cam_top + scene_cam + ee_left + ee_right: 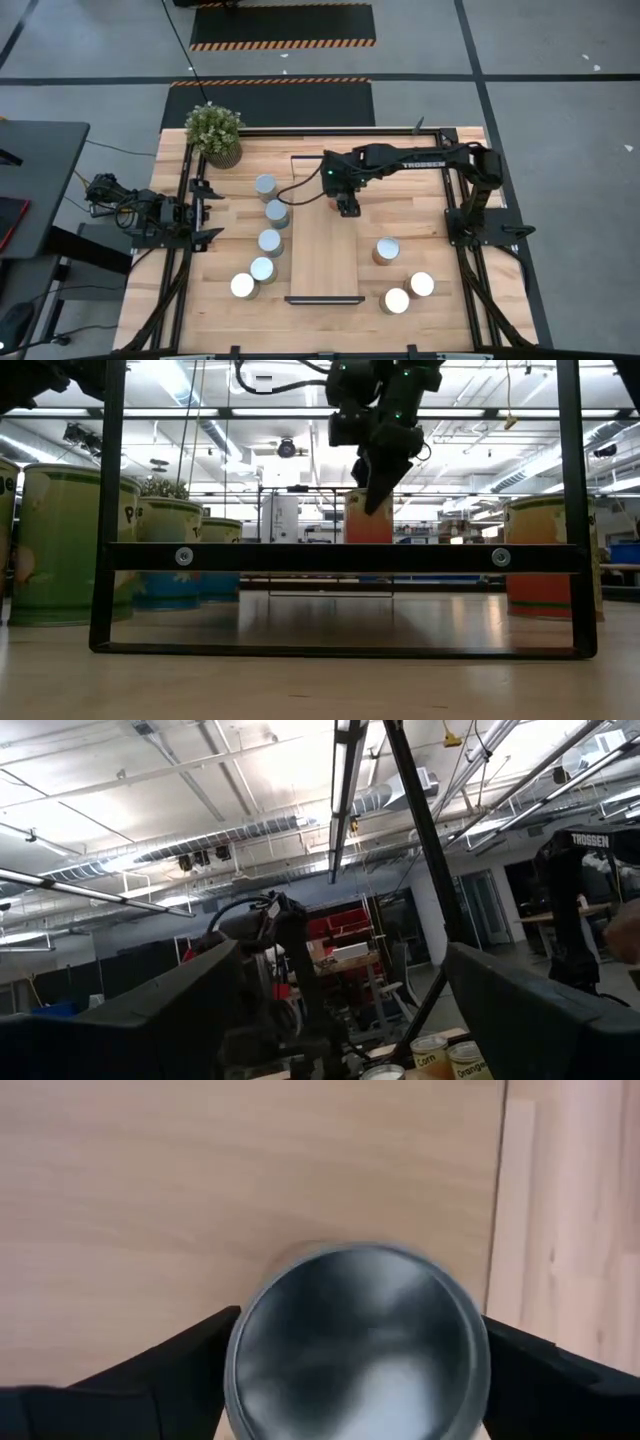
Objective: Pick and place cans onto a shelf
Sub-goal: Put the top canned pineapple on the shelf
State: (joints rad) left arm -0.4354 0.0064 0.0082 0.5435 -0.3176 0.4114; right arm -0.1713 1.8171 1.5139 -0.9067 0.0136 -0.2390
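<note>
My right gripper [347, 207] hangs over the far end of the light-wood shelf [325, 260], fingers down, shut on a can [355, 1345] with a silver top. The low view shows that can's orange side [368, 522] under the fingers. Of the other cans, several stand upright on the table left of the shelf [270, 241] and three stand to its right [387, 250]. My left gripper [205, 213] waits open and empty at the table's left edge; its wrist view [345, 1030] looks up into the room. My right gripper pinches the can between its two fingers, one on each side of the round wall at the top rim [240, 1355]. The fingers [150, 1375] come from above, pointing down. The can stays upright over the shelf board. The shelf's front bar hides its bottom, so I cannot tell whether it stands on the board.
A potted green plant [215, 130] stands at the table's far left corner. The shelf's black end frame [340, 556] crosses the low view. Black rails run along the table's left [185, 250] and right [470, 260] sides.
</note>
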